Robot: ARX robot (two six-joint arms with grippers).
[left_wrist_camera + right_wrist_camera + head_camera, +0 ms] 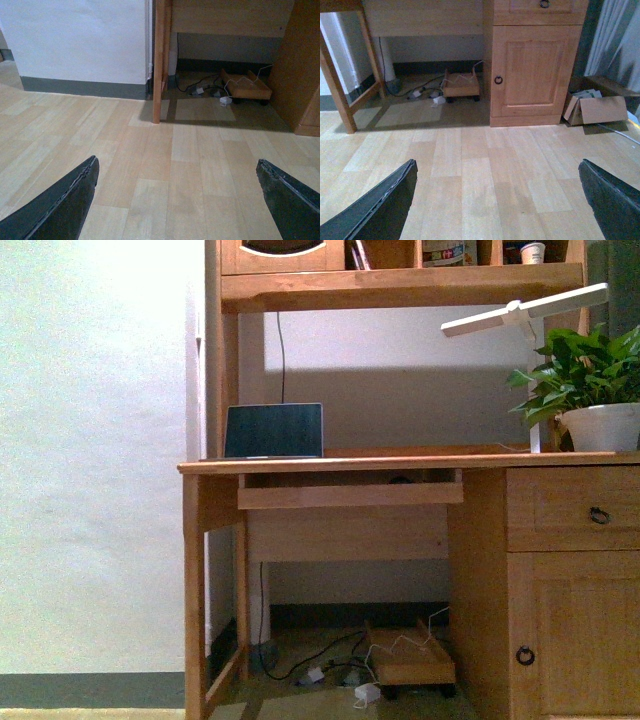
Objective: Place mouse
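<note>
In the front view a small dark domed shape (400, 479) just shows above the front of the desk's pull-out tray (350, 494). It looks like the mouse, but it is too small to be sure. Neither wrist view shows the mouse. Neither arm appears in the front view. My left gripper (176, 162) is open above bare wooden floor with nothing between its dark fingers (65, 200). My right gripper (497, 162) is also open and empty, low over the floor and facing the desk's cabinet door (532, 70).
A wooden desk (400, 462) carries a laptop (273, 430), a potted plant (590, 390) and a white lamp (520, 312). A drawer (575, 508) is at the right. Cables and a wheeled board (461, 85) lie under the desk. A cardboard box (597, 109) sits to the cabinet's right.
</note>
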